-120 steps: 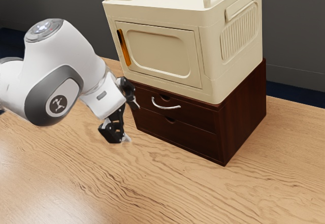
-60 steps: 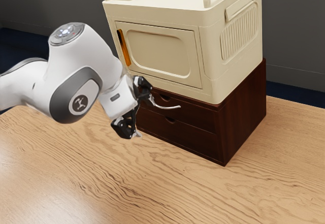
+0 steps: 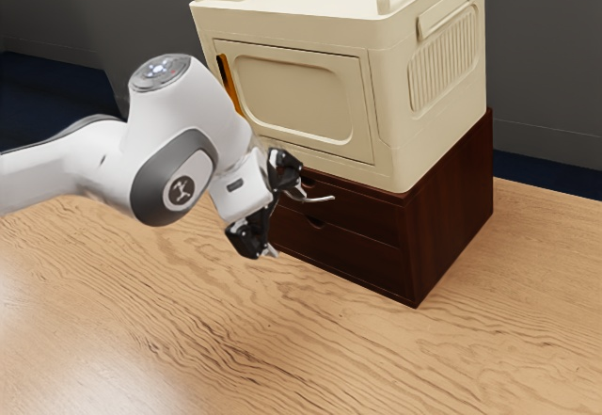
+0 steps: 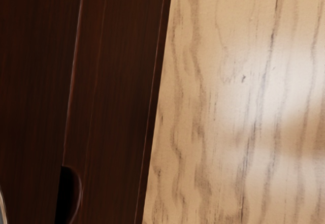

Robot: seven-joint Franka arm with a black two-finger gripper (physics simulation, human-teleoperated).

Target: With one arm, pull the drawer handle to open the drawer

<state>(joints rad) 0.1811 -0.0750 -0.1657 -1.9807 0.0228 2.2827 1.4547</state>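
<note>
Apparently at the approach step, the black two-finger gripper [image 3: 288, 222], jaws apart, stands before the dark wooden drawer unit [image 3: 451, 199], whose upper drawer [image 3: 362, 212] bears the curved metal handle [image 3: 321, 199]; next, straddle and clamp this handle.

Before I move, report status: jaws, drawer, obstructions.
Jaws open, close by the silver handle. Upper drawer shut. Cream cabinet sits above the drawers, not in front.

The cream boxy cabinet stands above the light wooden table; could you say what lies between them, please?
The exterior view shows the dark brown wooden drawer chest, with its curved silver handle, between the cabinet and the table.
</note>
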